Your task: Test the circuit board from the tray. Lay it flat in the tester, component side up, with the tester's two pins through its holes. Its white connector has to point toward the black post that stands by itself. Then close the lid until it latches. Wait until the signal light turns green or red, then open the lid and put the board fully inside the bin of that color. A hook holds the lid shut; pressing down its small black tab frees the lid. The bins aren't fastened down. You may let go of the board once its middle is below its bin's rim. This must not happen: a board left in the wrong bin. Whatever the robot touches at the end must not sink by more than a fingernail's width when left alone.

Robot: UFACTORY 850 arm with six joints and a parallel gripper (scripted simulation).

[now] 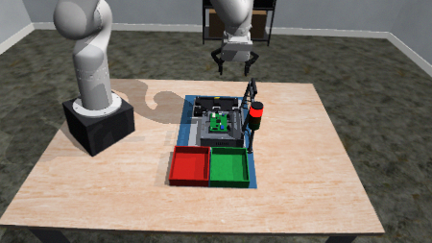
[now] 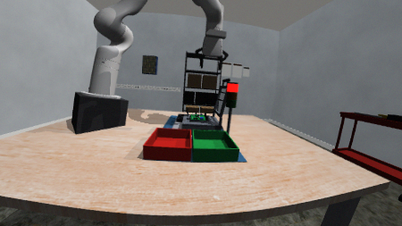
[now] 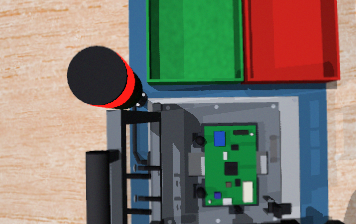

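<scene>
The green circuit board lies component side up in the grey tester. Its white connector is at the board's lower right in the wrist view. The pins are not discernible. The tester's lid stands open. The signal light shows red. The red bin and green bin are empty. My gripper is open and empty, high above the tester.
The raised lid and the signal light's pole stand beside the tester. A dark box-like part is at the back of the blue mat. The bins stand side by side in front of the tester.
</scene>
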